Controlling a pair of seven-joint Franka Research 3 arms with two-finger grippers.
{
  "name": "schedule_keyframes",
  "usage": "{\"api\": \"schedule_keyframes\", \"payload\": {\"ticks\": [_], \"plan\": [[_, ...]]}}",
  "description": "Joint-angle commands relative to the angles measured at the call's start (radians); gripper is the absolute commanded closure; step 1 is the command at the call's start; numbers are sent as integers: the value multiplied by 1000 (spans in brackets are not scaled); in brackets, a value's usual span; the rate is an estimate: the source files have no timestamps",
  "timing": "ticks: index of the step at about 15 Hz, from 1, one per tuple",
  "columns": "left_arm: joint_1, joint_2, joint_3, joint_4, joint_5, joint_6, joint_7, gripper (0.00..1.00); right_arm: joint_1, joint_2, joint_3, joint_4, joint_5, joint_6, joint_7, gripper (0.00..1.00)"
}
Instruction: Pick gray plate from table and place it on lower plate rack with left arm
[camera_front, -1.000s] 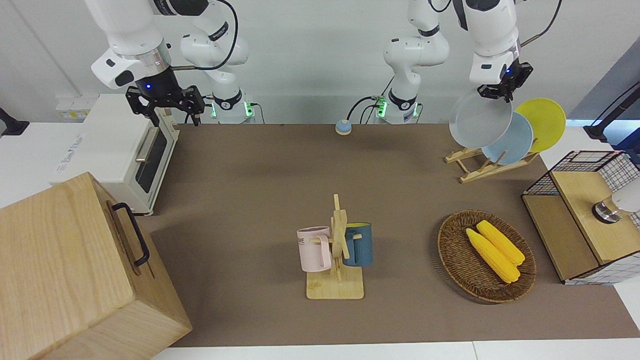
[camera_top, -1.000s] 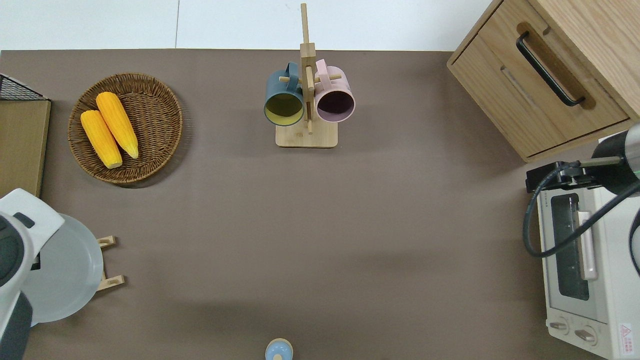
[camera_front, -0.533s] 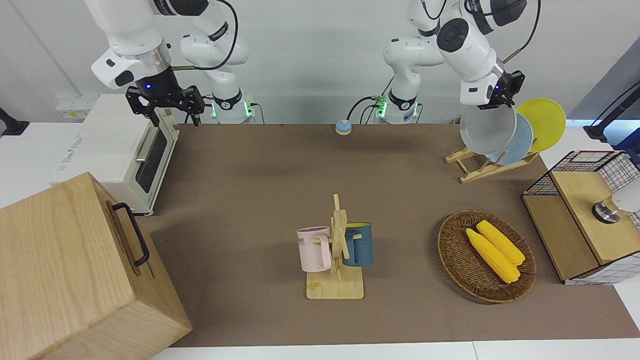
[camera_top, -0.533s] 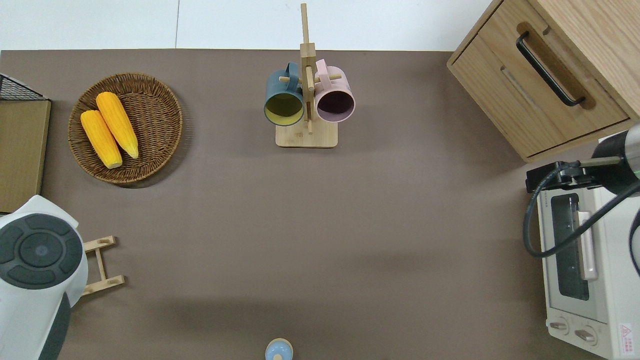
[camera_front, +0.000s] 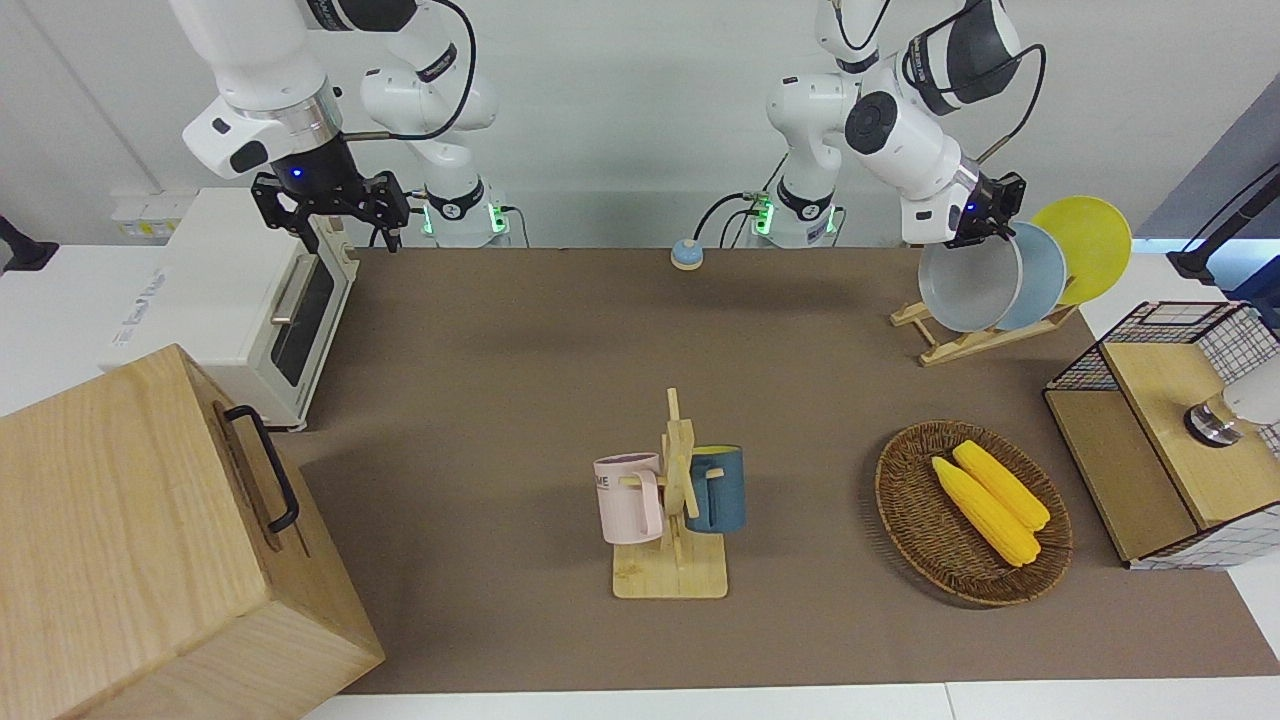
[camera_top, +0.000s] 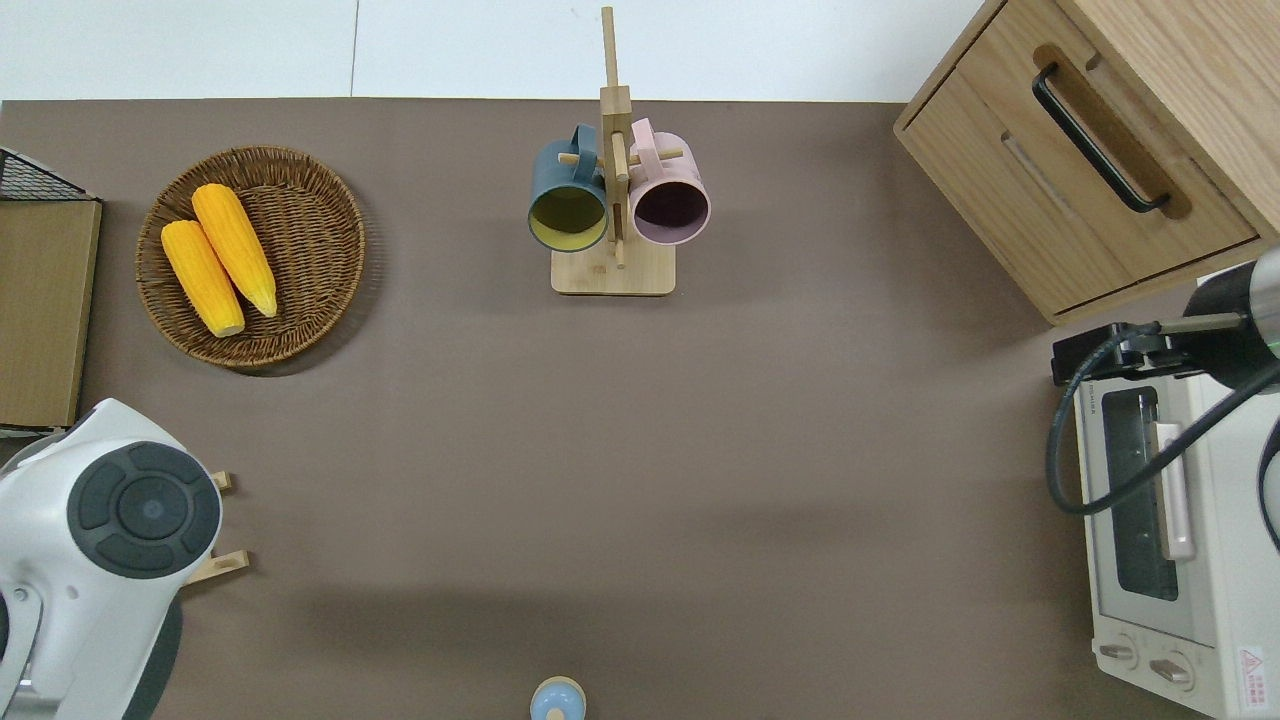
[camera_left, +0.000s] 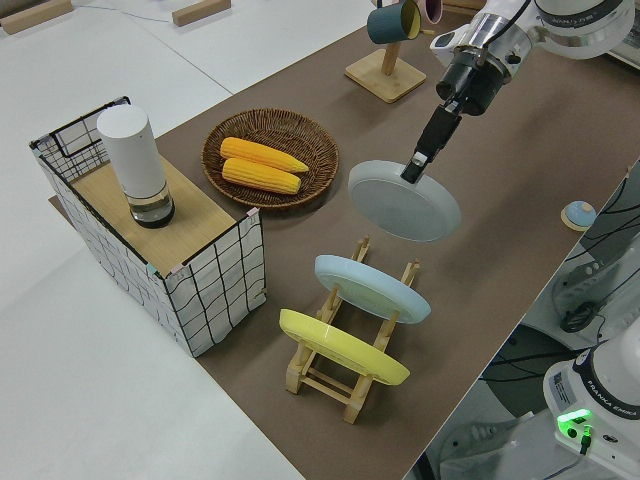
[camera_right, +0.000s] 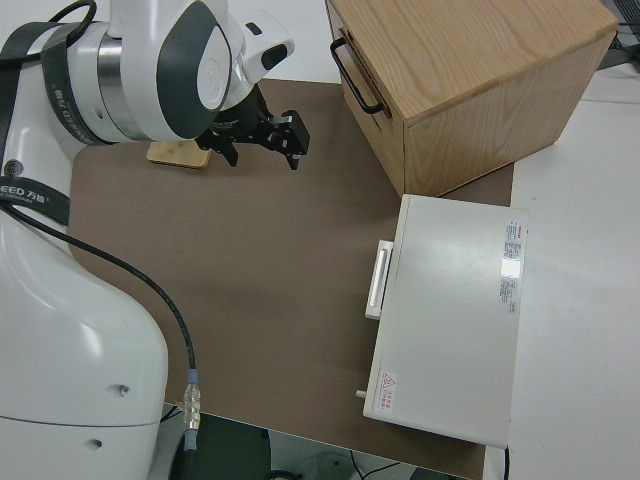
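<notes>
The gray plate hangs tilted in the air, pinched at its upper rim by my left gripper, which is shut on it. It is over the free end of the lower plate rack, beside the light-blue plate. Its lower edge does not touch the rack. In the overhead view the left arm hides the plate, and only the rack's rail ends show. The right arm is parked, its gripper open.
A yellow plate stands in the rack next to the light-blue one. A wicker basket with two corn cobs, a wire-sided box, a wooden mug stand, a toaster oven and a wooden drawer cabinet stand on the table.
The left arm has swung down and tilted its wrist, bringing the gray plate lower and closer to the rack beside the light-blue plate. The right arm has not moved.
</notes>
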Motion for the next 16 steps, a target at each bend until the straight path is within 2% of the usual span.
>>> {"api": "schedule_keyframes", "payload": {"ticks": [1,6,9,16], "plan": [[0,-24,4,-74,50,58,-71,1000,7,0,-6,6,3,-1,4,17],[-1,-24,4,-147,109,85,-164,1000,7,0,-6,6,3,-1,4,17],[-1,-24,4,-175,132,85,-175,1000,7,0,-6,6,3,-1,4,17],[-9,-19,3,-227,132,91,-252,1000,7,0,-6,6,3,-1,4,17]]}}
